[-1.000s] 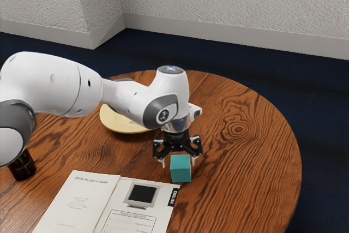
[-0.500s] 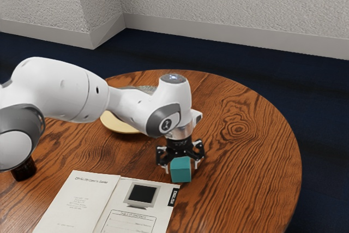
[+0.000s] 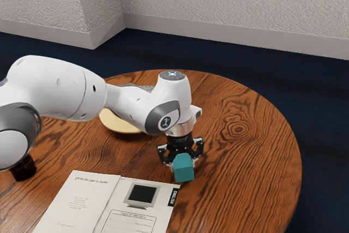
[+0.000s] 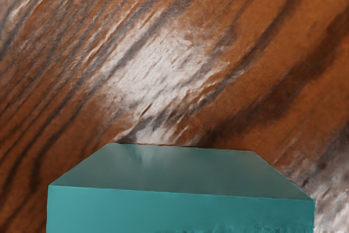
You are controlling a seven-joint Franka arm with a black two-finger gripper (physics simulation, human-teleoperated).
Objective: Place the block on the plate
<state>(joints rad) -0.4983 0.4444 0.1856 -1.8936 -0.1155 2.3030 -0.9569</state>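
My fingers [image 3: 197, 159] are clamped on the teal block [image 3: 184, 174], above the desk [image 3: 245, 173], well in from its curved edge at the exterior view's right. The block looks nearly cubic, so I can't tell a long axis; it sits slightly askew, one flat side facing the desk's near side. The plate [image 3: 116, 124] lies apart, toward the desk's far edge.

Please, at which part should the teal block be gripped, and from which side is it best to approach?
I would grip the block by two opposite side faces, coming from above, where the end effector points down at it. Its box shape offers flat, straight sides, probably a steadier hold than its corners.
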